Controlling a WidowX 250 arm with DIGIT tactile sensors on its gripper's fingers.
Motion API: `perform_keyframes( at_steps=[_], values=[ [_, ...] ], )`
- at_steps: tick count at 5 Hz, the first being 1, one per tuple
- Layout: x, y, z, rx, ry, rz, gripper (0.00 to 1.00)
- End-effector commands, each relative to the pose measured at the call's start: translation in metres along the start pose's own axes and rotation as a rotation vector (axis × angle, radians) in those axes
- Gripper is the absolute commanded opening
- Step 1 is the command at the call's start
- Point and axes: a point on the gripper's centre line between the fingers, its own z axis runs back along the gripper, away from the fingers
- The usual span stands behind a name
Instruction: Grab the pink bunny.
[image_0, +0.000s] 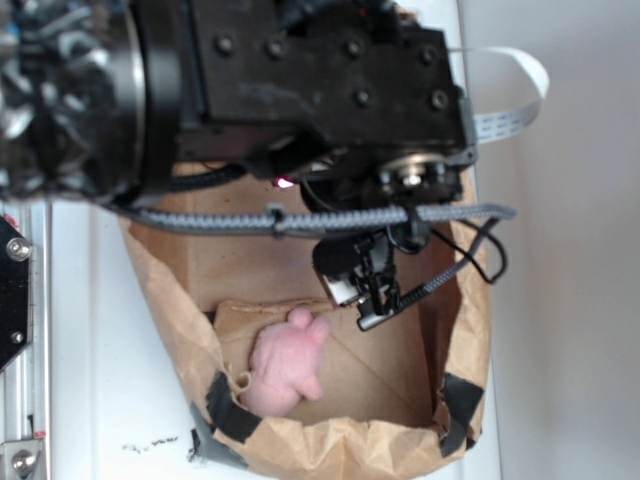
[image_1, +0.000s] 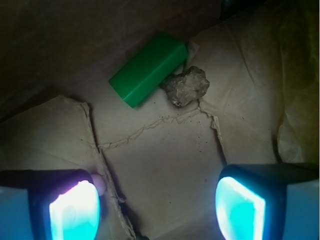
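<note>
Hovering inside the paper bag (image_0: 160, 290) with my gripper (image_0: 365, 290) spread and empty; the wrist view shows both pads (image_1: 75, 210) apart over bare paper. Bunny (image_0: 285, 365) lies on the bag floor, off to one side of my fingers, toward the taped front rim. Its long axis runs diagonally, ears pointing toward me. A pink sliver sits beside one pad in the wrist view, probably the bunny's edge. Green block (image_1: 147, 69) and rock (image_1: 187, 86) touch each other, well away. Bag walls close; room is tight.

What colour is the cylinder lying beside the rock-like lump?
Green cylinder, clearest in the wrist view.
</note>
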Motion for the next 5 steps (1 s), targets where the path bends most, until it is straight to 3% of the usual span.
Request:
perform_keyframes(
  at_steps=[1,3,4,5],
  values=[
    [0.004,0.001,0.011,-0.008,-0.04,-0.027,1.0],
    [-0.034,-0.027,-0.012,-0.198,-0.041,-0.045,1.0],
    [-0.046,-0.038,-0.003,-0.294,0.003,-0.08,1.0],
    [-0.051,-0.049,0.007,-0.403,0.0,-0.035,1.0]
  ],
)
